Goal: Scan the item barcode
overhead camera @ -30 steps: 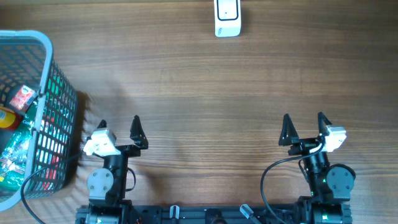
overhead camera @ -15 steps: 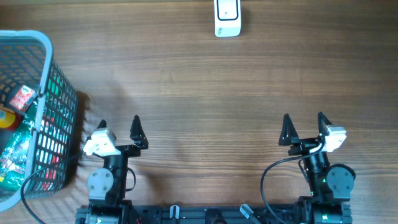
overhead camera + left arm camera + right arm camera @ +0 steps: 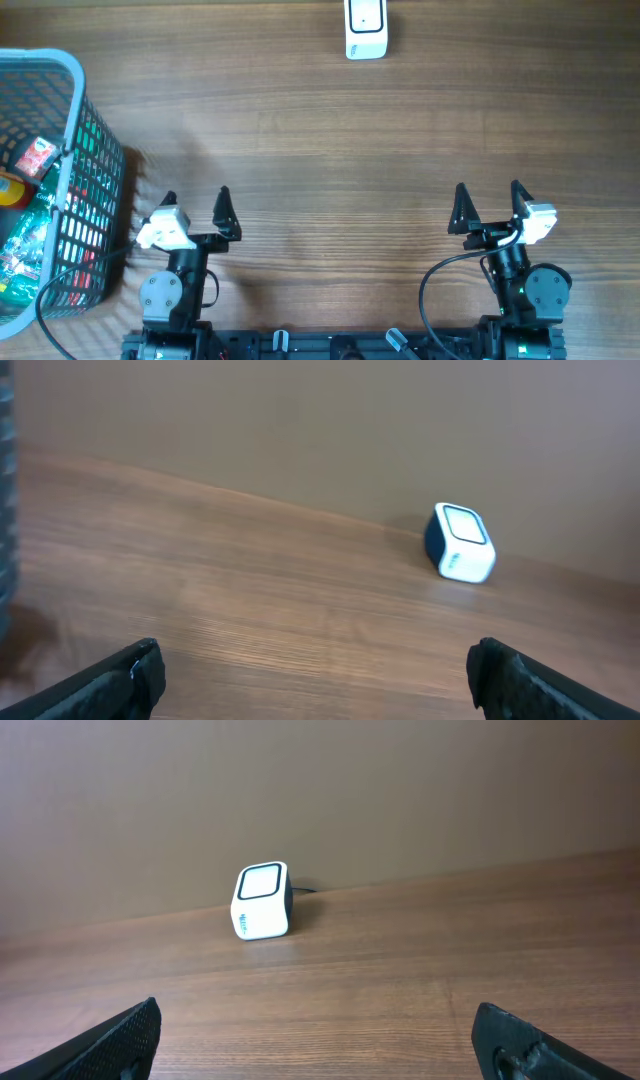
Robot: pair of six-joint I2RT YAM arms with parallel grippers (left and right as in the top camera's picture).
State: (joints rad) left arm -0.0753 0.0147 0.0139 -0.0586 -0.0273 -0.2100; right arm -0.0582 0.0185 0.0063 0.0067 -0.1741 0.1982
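The main risk is at the basket (image 3: 78,75). Its mesh wall stands between the left gripper (image 3: 195,197) and the goods, so a low sideways reach would likely strike the wall or shove the basket instead of clearing the rim. The packets inside lie jumbled and close together, so a careless close could catch two at once or pinch only a loose edge. No barcode can be seen on any of them, so an item may well reach the scanner (image 3: 366,30) with the wrong face showing. The scanner looks small and light, and a carried item swung too near could knock it askew. Both grippers stand released, jaws wide apart with nothing between them, at the 6 o'clock edge of the table (image 3: 330,150). The likely item, a red packet (image 3: 35,157), lies in the basket at about 10 o'clock from the left gripper, near but behind the mesh, and well apart from the right gripper (image 3: 488,190). The scanner sits at the table's 12 o'clock edge, at roughly 1 o'clock from the left jaws and 11 o'clock from the right.
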